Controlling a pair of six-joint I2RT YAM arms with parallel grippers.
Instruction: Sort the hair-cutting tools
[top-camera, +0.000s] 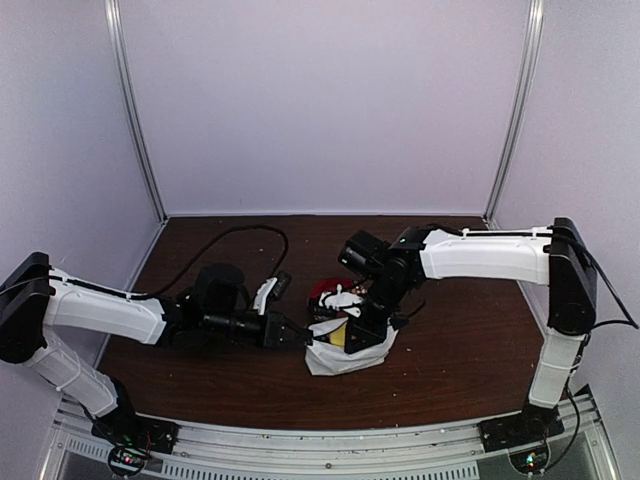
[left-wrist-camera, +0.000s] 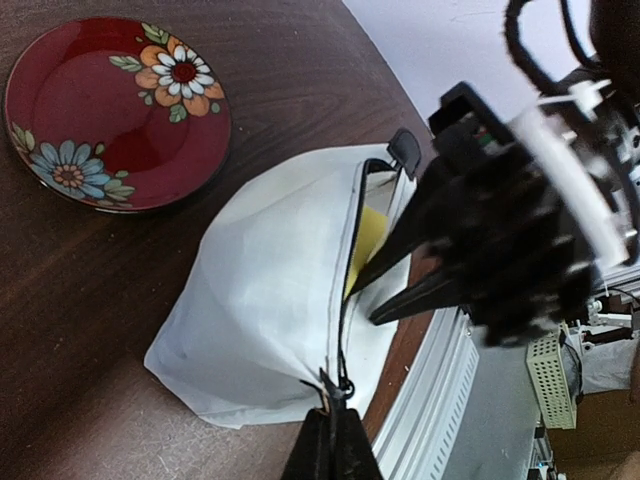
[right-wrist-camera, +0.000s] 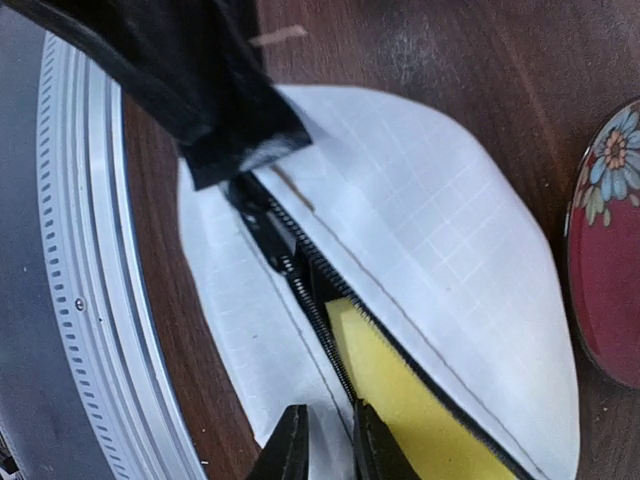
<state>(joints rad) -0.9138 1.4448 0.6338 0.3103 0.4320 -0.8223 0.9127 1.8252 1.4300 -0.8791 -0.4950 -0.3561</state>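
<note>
The hair-cutting tools do not show in any view. A white zip pouch (top-camera: 335, 360) (left-wrist-camera: 260, 290) (right-wrist-camera: 440, 240) lies near the table's front edge with its zipper open, and a yellow block (left-wrist-camera: 371, 232) (right-wrist-camera: 420, 400) sits inside. My left gripper (left-wrist-camera: 337, 412) (top-camera: 303, 340) is shut on the pouch's end, right by the zipper. My right gripper (right-wrist-camera: 330, 428) (left-wrist-camera: 362, 305) (top-camera: 362, 333) hovers at the pouch's mouth. Its jaws stand a narrow gap apart, one fingertip at the zipper teeth, the other over the near flap.
A red plate (left-wrist-camera: 115, 110) (right-wrist-camera: 610, 250) (top-camera: 322, 290) with painted flowers lies just behind the pouch. The metal front rail (left-wrist-camera: 440, 390) (right-wrist-camera: 80, 250) runs close along the pouch's near side. A black cable (top-camera: 240, 232) loops over the table at the back left.
</note>
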